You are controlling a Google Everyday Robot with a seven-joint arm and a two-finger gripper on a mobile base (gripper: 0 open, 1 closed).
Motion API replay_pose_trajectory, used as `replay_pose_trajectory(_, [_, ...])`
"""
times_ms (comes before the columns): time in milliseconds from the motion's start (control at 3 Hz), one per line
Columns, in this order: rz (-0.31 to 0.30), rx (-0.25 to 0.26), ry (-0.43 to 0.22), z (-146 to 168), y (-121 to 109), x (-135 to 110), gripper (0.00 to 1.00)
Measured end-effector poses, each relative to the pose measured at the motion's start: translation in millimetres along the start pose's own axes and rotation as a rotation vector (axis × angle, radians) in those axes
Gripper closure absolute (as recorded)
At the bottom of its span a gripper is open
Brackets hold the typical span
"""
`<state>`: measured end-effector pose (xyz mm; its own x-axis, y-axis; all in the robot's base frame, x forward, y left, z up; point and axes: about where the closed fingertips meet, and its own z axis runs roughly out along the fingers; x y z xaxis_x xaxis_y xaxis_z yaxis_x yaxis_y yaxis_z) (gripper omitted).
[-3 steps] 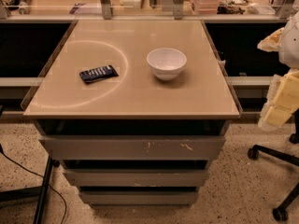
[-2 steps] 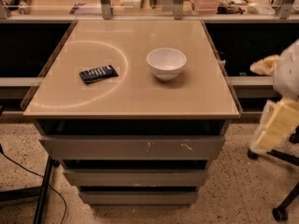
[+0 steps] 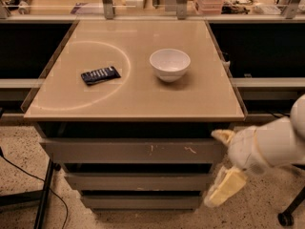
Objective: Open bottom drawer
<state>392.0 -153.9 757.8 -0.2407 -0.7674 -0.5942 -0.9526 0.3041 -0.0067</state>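
Observation:
The cabinet under the tabletop has three grey handle-less drawer fronts. The bottom drawer (image 3: pixel 141 202) is the lowest and narrowest, plain, and shut. Above it are the mid-sized front (image 3: pixel 138 181) and the widest front with white scratches (image 3: pixel 133 150). My gripper (image 3: pixel 220 168) is at the cabinet's right front corner, level with the middle drawer. Its two yellowish fingers are spread apart, one by the top drawer's right end (image 3: pixel 223 136) and one lower, beside the bottom drawer's right end (image 3: pixel 224 188). It holds nothing.
A white bowl (image 3: pixel 169 64) and a black snack packet (image 3: pixel 100 75) lie on the beige tabletop (image 3: pixel 143 99). A chair caster (image 3: pixel 285 218) stands on the floor at the right. A black stand leg (image 3: pixel 44 199) and cable are at the left.
My arm has swung in from the right edge, down and to the left, bringing the gripper to the cabinet's right front corner. The drawers have not moved.

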Motion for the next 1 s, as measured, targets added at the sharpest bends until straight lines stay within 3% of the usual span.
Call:
replay_pose_trajectory(333, [0.086, -0.099, -0.055, 100.3, 24.1, 41.4, 0.00])
replay_pose_trajectory(667, [0.182, -0.158, -0.069, 165.1, 45.0, 77.3, 0.00])
replay_pose_trajectory(1000, [0.199, -0.163, -0.077, 175.2, 46.2, 82.7, 0.00])
